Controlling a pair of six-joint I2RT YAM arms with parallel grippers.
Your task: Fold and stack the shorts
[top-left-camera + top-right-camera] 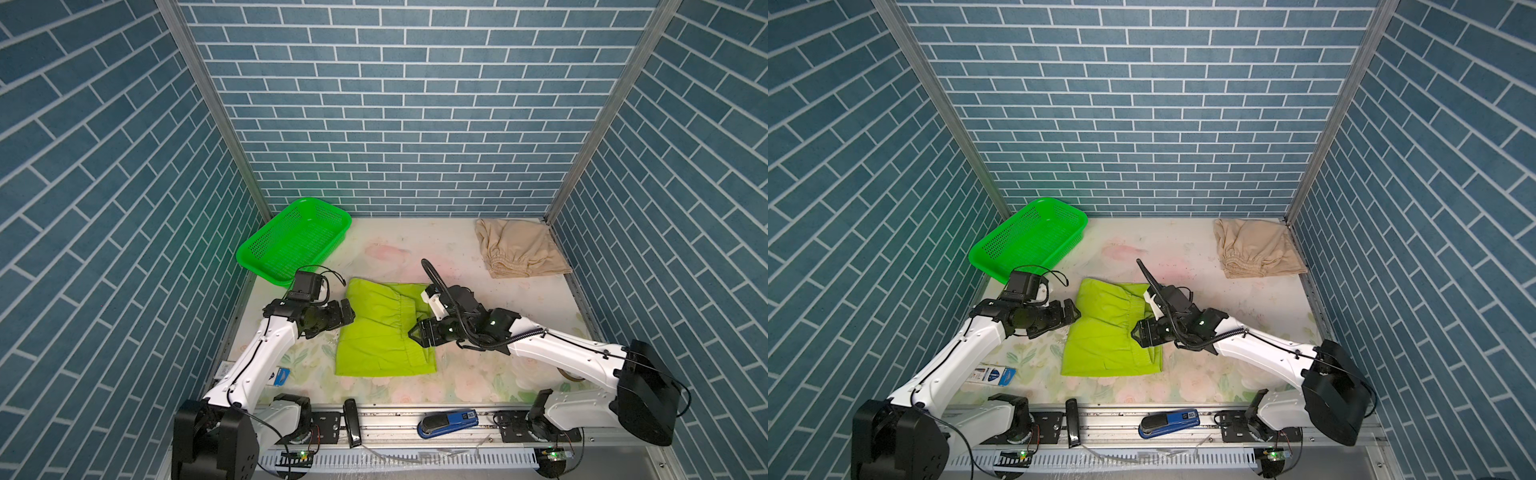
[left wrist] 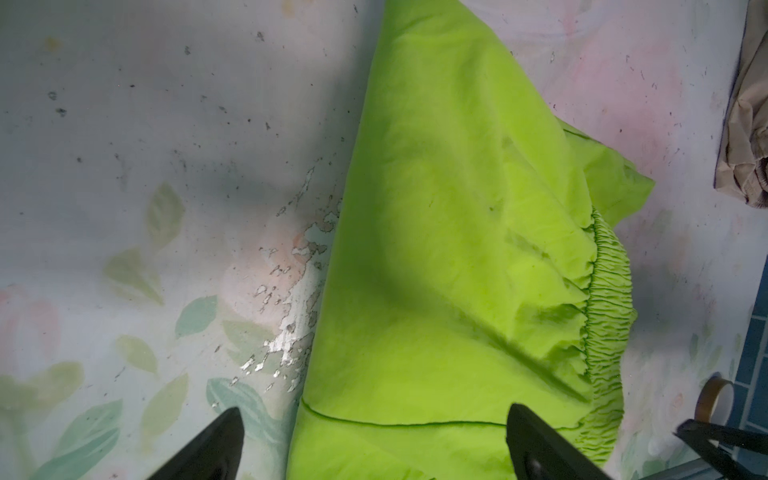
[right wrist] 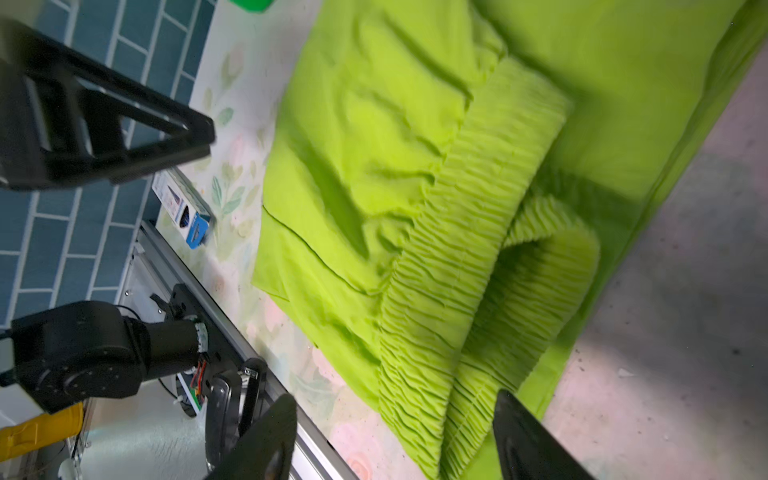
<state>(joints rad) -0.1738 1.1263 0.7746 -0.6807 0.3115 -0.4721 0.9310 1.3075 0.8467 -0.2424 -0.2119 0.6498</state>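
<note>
Lime green cloth fills the middle of the near half of the table (image 1: 415, 249): the green shorts (image 1: 384, 328) lie there as a rough rectangle, doubled over, with the gathered waistband (image 3: 478, 249) turned in along their right side. The beige shorts (image 1: 519, 249) sit well apart in the far right corner, already folded into a compact bundle with their waistband facing near. A green plastic basket (image 1: 257, 249) stands empty at the far left.

The left gripper (image 1: 350, 311) hovers at the left edge of the green shorts with its jaws spread wide and nothing between them. The right gripper (image 1: 415, 333) is over the right side of the same pair, just above the waistband. Its jaws stand apart and, as far as the right wrist view shows, the cloth lies loose beneath them rather than pinched.

By my reading the task is past halfway. The beige pair looks finished. The green pair has at least one fold in, but its waistband is rumpled and its right edge uneven, so it probably needs another fold or some tidying. The two pairs are not yet stacked, so one has to be carried onto the other.
</note>
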